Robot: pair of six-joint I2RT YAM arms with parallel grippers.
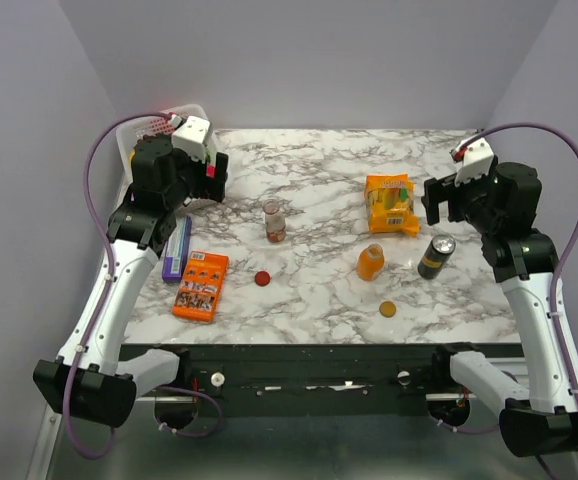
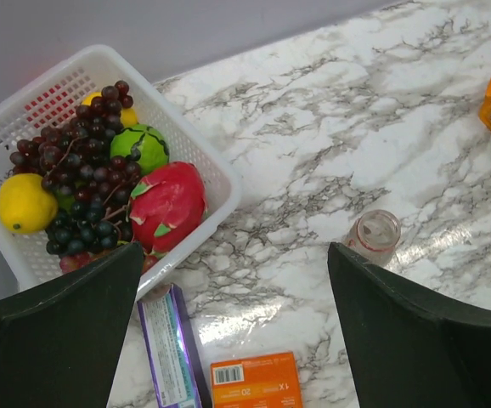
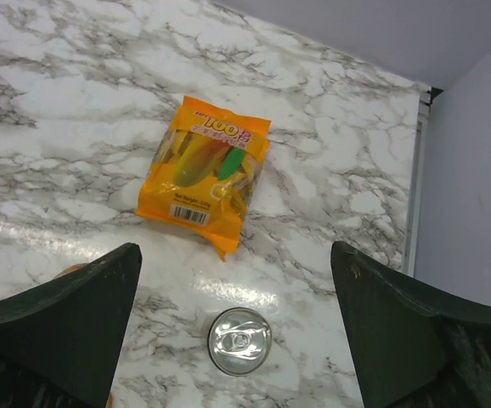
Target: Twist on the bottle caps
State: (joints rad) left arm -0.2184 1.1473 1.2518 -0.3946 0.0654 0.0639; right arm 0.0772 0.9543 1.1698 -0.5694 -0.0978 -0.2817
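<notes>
A clear bottle with reddish-brown contents stands uncapped mid-table; it also shows in the left wrist view. An orange juice bottle stands right of centre. The red cap lies in front of the clear bottle. The orange cap lies in front of the orange bottle. My left gripper is open and empty, raised at the far left near the basket; in its wrist view the jaws stand wide. My right gripper is open and empty, raised above the black can; its wrist view shows wide jaws.
A white basket of fruit sits at the far left corner. A purple box and an orange box lie at the left. An orange snack bag and a black drink can are at the right.
</notes>
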